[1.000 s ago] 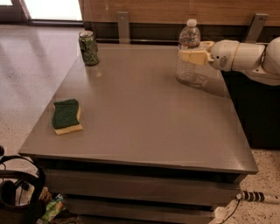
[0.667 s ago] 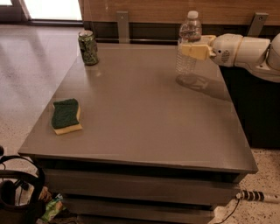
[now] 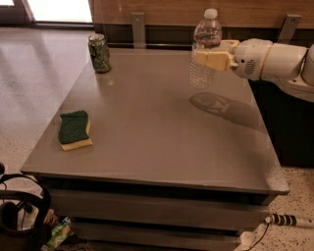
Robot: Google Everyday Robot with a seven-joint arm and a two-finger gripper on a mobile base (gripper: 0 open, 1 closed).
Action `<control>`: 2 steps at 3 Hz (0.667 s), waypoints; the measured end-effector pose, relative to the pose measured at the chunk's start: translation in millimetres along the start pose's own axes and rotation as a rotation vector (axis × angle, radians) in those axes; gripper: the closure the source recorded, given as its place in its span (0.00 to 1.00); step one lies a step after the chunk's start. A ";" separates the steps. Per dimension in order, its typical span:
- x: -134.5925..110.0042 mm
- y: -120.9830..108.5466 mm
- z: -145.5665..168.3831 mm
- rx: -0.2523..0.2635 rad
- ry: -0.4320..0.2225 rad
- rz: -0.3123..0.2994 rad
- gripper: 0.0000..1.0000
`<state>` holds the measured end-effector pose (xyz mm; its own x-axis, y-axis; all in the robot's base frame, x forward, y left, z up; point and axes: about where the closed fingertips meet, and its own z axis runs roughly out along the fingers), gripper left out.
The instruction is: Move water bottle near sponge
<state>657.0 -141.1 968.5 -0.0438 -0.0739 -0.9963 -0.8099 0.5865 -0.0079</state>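
White arm (image 3: 279,61) horizontal, hand (image 3: 205,58) around water bottle (image 3: 208,34), clear of table (image 3: 147,142).

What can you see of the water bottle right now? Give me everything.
The water bottle is tall, clear ribbed plastic with a white cap and a thin reddish label band below the neck. It stands upright and seems to hang just clear of the table, over the far right part, with its shadow on the surface beneath. The pincer, reaching in from the right, is shut around its middle. Nothing else touches it.
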 end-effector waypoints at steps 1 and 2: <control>6.9 41.6 0.7 -0.038 0.029 -0.004 1.00; 18.9 78.2 5.8 -0.091 0.062 -0.003 1.00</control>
<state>596.3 -91.9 948.6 -0.0750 -0.1273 -0.9890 -0.8599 0.5105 -0.0005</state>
